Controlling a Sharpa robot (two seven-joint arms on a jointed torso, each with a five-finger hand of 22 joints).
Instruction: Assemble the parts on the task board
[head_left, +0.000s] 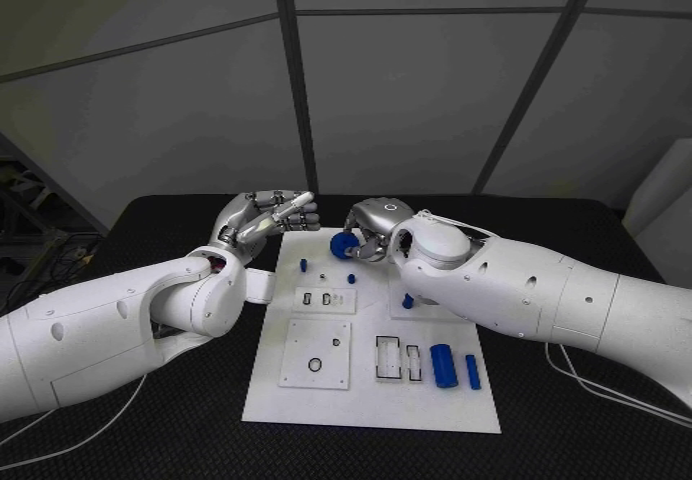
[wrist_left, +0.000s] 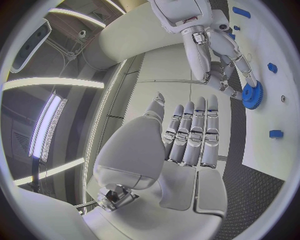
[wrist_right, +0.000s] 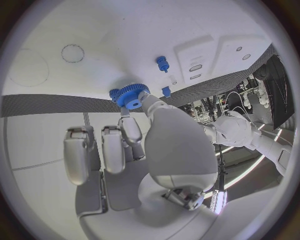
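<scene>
Dim, cool light overall, bright ceiling strips glaring in the left wrist view (edges strongly bent), head view sharp

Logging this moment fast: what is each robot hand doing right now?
Left robot hand: open, fingers straight, holding nothing.
Right robot hand: holding the blue gear.
</scene>
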